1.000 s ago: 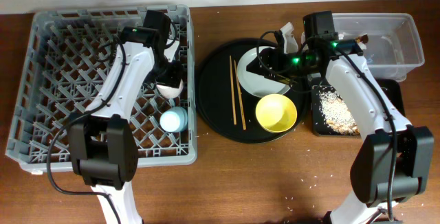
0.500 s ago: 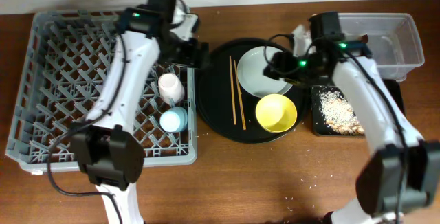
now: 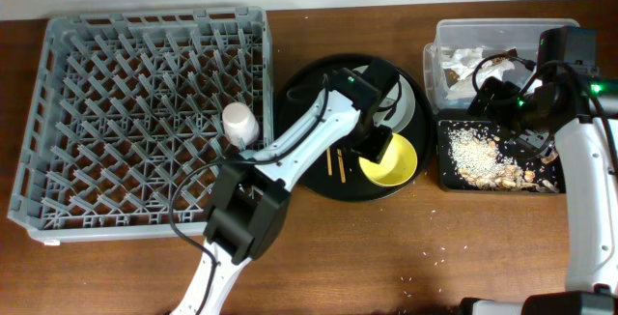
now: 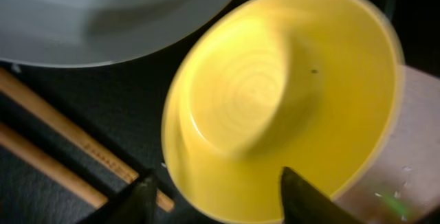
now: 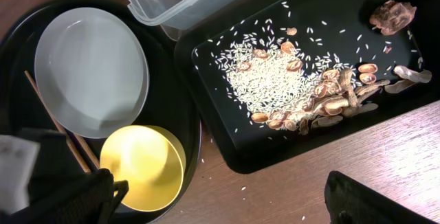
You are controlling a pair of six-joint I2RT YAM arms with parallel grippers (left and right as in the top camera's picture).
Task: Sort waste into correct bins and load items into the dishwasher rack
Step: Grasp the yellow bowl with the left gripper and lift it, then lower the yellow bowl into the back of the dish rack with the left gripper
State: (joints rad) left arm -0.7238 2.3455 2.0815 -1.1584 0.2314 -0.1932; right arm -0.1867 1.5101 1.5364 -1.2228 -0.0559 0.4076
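Observation:
My left gripper (image 3: 375,146) is open over the small yellow bowl (image 3: 391,160) on the round black tray. In the left wrist view its fingers (image 4: 216,193) straddle the bowl's near rim (image 4: 275,93). The chopsticks (image 3: 334,163) lie beside the bowl. The pale plate (image 5: 91,69) sits behind it, partly hidden overhead. A white cup (image 3: 238,122) stands in the grey rack (image 3: 97,112). The blue cup is hidden. My right gripper (image 3: 512,112) is open and empty above the shallow black tray (image 3: 444,175) of food scraps (image 5: 275,80). White tissue (image 3: 463,64) lies in the clear tub (image 3: 502,27).
The large round black tray (image 3: 299,102) lies between the rack and the bins. My left arm reaches across the rack's right edge. Loose rice grains (image 3: 439,250) lie on the wooden table in front. A brown crumpled piece (image 5: 390,14) is in the shallow tray's far corner.
My left arm left the rack and swung right to the yellow bowl, leaving the white cup in the rack. My right arm moved right from the plate to the bins; tissue now lies in the tub.

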